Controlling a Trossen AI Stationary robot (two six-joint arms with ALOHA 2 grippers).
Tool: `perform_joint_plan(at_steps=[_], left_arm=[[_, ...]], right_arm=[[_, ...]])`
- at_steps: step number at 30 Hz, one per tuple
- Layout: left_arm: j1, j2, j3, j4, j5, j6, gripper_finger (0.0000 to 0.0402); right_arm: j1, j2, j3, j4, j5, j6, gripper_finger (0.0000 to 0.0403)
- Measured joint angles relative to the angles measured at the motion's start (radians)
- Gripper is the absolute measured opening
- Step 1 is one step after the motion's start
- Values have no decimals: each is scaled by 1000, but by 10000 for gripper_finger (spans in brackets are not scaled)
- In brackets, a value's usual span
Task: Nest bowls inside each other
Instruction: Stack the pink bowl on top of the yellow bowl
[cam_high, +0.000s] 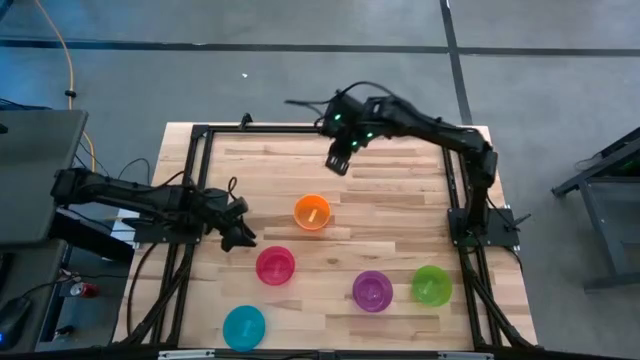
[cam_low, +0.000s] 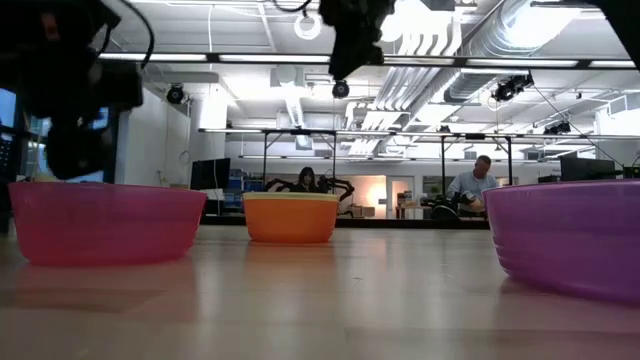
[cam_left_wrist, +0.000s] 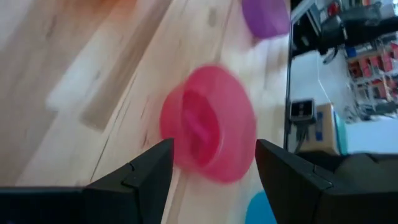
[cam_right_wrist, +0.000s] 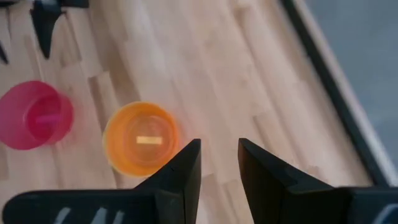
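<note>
Five bowls stand upright on their bases on the wooden table: orange (cam_high: 312, 212), pink (cam_high: 275, 265), purple (cam_high: 372, 290), green (cam_high: 432, 285) and cyan (cam_high: 244, 327). No yellow bowl shows. My left gripper (cam_high: 238, 235) is open, low over the table just left of the pink bowl (cam_left_wrist: 208, 130), which lies ahead between its fingers without touching them. My right gripper (cam_high: 338, 160) is open and hangs in the air toward the far edge, beyond the orange bowl (cam_right_wrist: 142, 138). The low view shows the pink (cam_low: 105, 220), orange (cam_low: 292, 217) and purple (cam_low: 570, 235) bowls.
A black frame (cam_high: 200, 135) runs around the tabletop's edges. Bare wood lies between the orange bowl and the far edge. People sit in the room behind the table (cam_low: 475, 185).
</note>
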Motion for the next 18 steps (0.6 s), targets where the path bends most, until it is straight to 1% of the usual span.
perform_joint_plan(at_steps=[5,7,9,13,18], left_arm=[[-74,134,127,-118,-129,56,216],[-104,201,172,-165,-169,76,216],[-130,267,210,-177,-198,85,216],[-167,393,270,-180,-233,86,216],[-184,531,339,-180,-234,80,216]], right_arm=[[-40,-66,0,-3,14,-50,99],[-54,-86,0,-6,19,-59,99],[-68,-103,0,-11,36,-72,99],[-95,-137,0,-16,52,-97,99],[-133,-166,0,-26,51,-120,99]])
